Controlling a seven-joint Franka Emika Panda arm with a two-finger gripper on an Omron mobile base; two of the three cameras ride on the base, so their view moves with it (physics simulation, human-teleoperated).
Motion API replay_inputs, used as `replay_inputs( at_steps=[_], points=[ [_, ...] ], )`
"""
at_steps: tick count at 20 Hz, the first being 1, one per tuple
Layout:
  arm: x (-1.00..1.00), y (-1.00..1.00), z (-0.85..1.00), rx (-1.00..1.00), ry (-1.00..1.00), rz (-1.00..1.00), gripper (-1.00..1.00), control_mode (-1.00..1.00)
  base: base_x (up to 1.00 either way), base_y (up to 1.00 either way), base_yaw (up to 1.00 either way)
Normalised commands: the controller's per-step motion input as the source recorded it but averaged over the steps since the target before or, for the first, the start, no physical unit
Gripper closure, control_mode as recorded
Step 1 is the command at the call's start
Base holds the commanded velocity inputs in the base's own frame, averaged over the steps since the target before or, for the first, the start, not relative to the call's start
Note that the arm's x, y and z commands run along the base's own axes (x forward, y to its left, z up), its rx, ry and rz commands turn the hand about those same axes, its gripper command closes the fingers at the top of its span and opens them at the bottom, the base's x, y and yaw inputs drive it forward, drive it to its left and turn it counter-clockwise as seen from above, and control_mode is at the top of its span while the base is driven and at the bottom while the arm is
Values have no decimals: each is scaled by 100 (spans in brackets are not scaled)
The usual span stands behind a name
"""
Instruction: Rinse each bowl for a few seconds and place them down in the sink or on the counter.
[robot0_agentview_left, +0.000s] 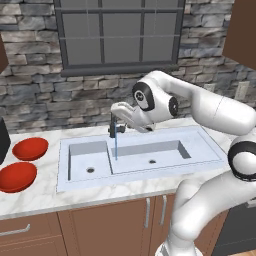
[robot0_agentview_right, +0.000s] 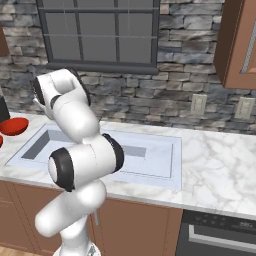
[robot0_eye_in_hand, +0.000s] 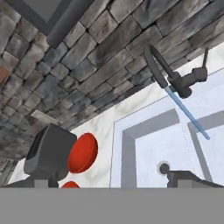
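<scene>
The pincer (robot0_agentview_left: 117, 108) hangs wide open and empty beside the faucet (robot0_agentview_left: 113, 127), above the sink (robot0_agentview_left: 145, 165). That sink has two basins, and one thin stream of water falls into the wider one. Two red bowls (robot0_agentview_left: 30, 148) (robot0_agentview_left: 16, 177) sit side by side on the counter (robot0_agentview_left: 45, 192) left of the sink.

no text, label, brand, number or sign can be read on anything in these views.
</scene>
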Motion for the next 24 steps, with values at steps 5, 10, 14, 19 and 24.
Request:
replay_inputs(
  at_steps=[5,10,14,19,24],
  points=[
    [0,28,44,-12,33,-1,-100,-100,0,0,0],
    [0,34,61,-17,21,0,-100,-100,0,0,0],
    [0,26,69,-17,12,0,-100,-100,0,0,0],
    [1,32,59,-20,15,0,-100,-100,0,0,0],
    [8,44,44,-25,27,0,-100,-100,0,0,0]
  ],
)
